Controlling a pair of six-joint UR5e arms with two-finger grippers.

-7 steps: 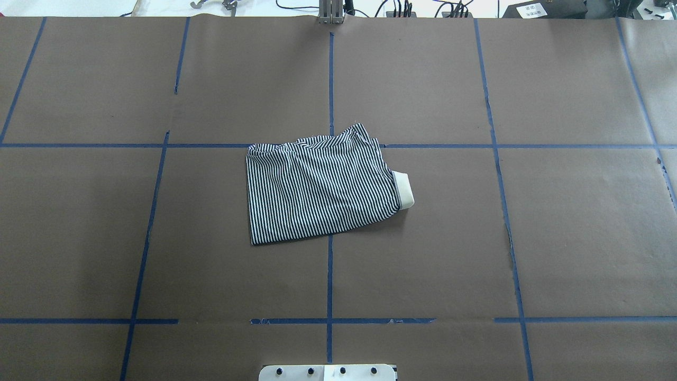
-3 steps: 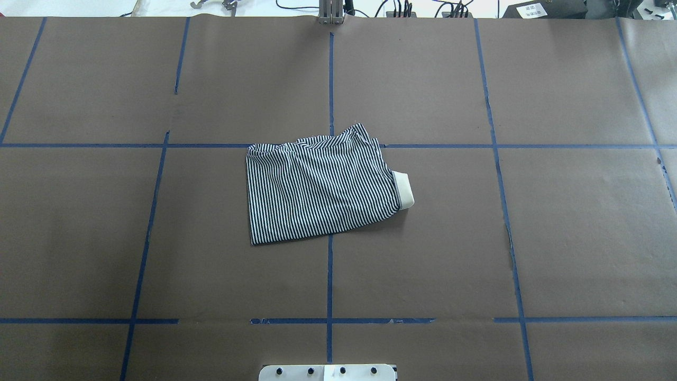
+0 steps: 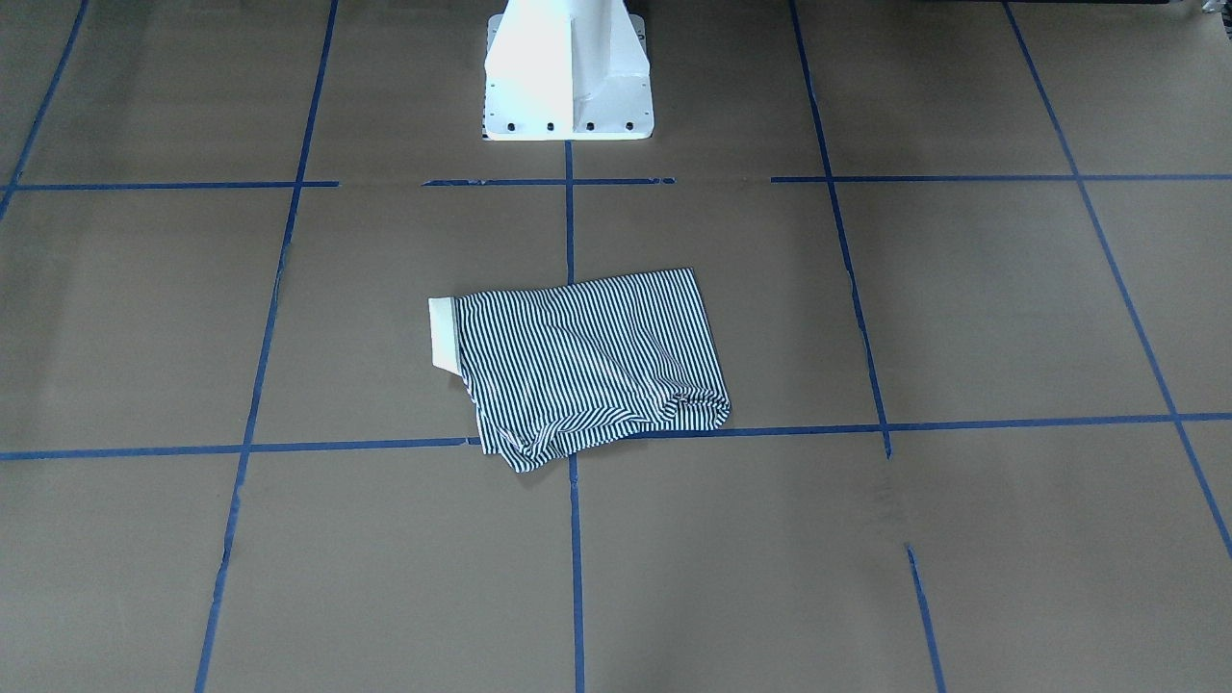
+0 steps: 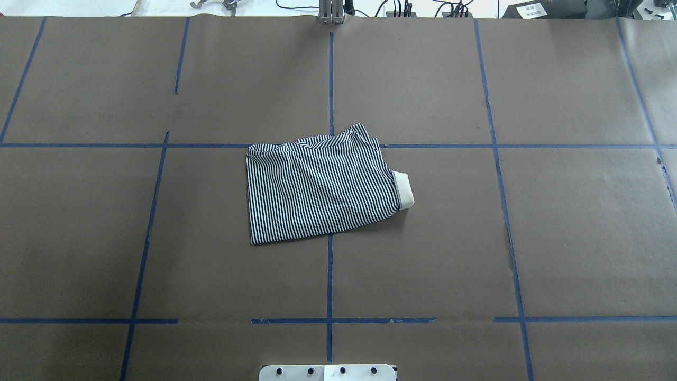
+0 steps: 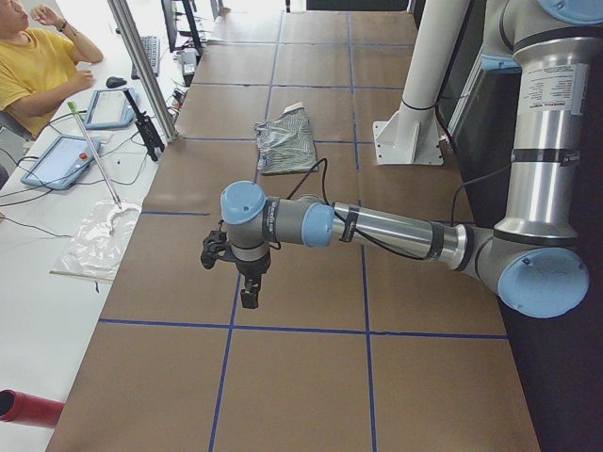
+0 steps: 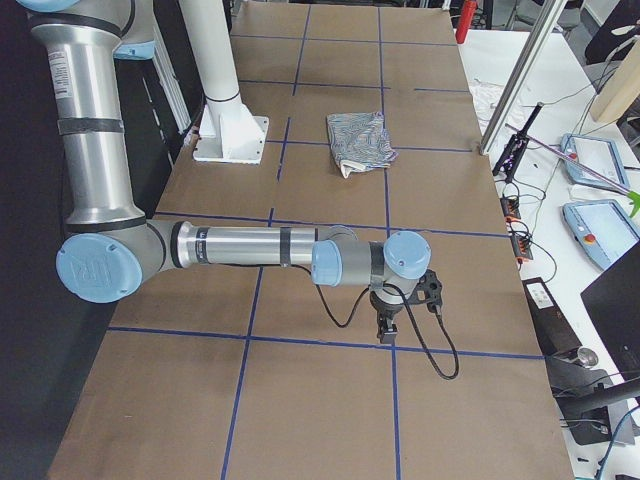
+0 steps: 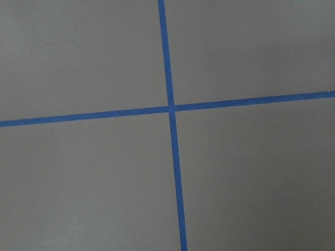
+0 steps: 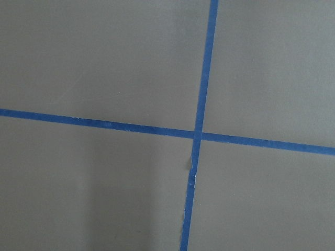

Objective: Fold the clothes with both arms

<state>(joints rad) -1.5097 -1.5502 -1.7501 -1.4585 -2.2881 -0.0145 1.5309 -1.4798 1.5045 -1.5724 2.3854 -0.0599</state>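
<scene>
Only the left gripper has moved: the folded striped polo shirt [image 4: 320,188] lies unchanged on the bench [image 4: 529,238]. The left gripper [image 5: 247,299] and right gripper [image 6: 386,332] hang well apart from it; released or clenched, I cannot tell.

Overhead camera: high behind the white base [image 4: 328,373], facing forward and down; shirt [image 4: 322,185] mid-frame. Front camera: across the table [image 3: 962,308], steep down, facing that base; shares the shirt and tape grid [image 3: 570,221] with overhead. End cameras: look along the table, left pincer [image 5: 247,294] or right pincer [image 6: 387,328] near and large, shirt far beyond it. Wrist cameras: close, looking down, each on a tape cross [image 7: 171,108]
</scene>
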